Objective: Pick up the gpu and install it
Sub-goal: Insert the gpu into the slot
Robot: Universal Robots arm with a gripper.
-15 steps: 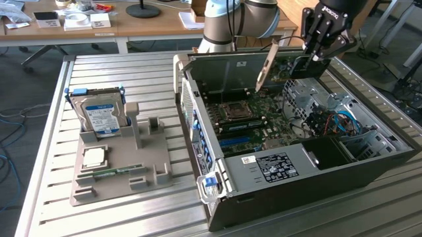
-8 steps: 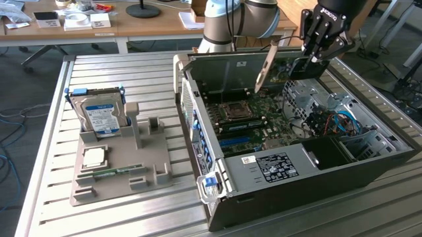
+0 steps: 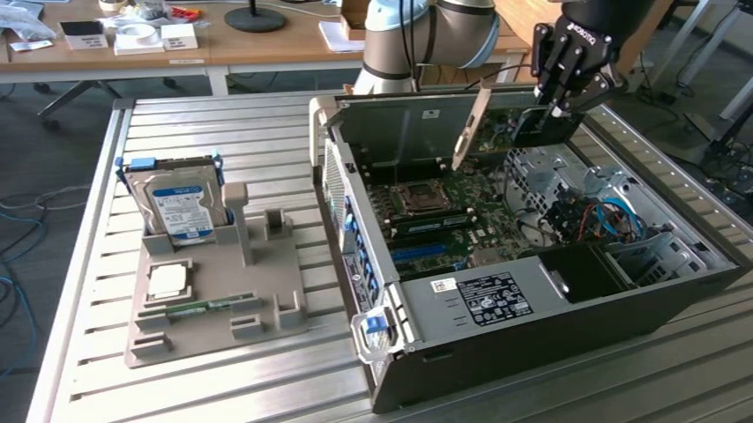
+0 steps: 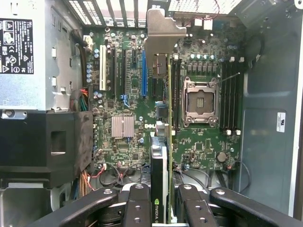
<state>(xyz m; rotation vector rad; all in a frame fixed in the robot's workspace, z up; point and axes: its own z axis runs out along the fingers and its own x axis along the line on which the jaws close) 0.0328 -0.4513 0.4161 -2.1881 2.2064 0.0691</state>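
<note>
The gripper (image 3: 562, 95) pinched the gpu (image 3: 544, 130) over the open computer case (image 3: 530, 352).
The card was up in the air, not yet in. It hung upright at the upper right of the frame, above the green board (image 4: 128, 94), maybe over 1 long slot; that was hard to see. Putting it in would call for a straight, gentle push. The case sat on a ribbed metal table (image 3: 212, 388), with desks (image 3: 271, 48) behind.
</note>
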